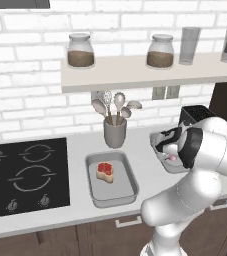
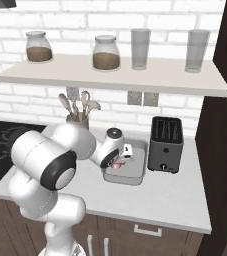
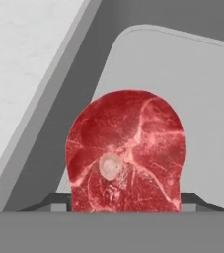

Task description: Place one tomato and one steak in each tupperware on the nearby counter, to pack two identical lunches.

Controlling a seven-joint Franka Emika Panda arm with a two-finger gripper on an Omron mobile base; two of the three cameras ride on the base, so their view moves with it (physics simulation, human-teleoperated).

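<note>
Two grey tupperwares stand on the counter [image 1: 80,212]. The left tupperware [image 1: 130,192] holds one red steak [image 1: 105,171]. My gripper [image 2: 119,161] hangs low over the right tupperware [image 2: 131,179], shut on a second steak [image 3: 126,148]. That steak hangs flat between the fingertips, just above the tupperware's floor [image 3: 182,74] and near its left wall. In the left base view the gripper [image 1: 169,155] and a pink edge of the held steak [image 1: 172,158] show over the same tupperware [image 1: 154,136]. The tomato is out of view.
A black toaster [image 2: 165,145] stands right beside the right tupperware. A utensil holder [image 1: 115,131] with spoons sits behind the left one. The black stove [image 1: 20,175] lies to the left. A wall shelf [image 2: 135,75] with jars and glasses hangs above.
</note>
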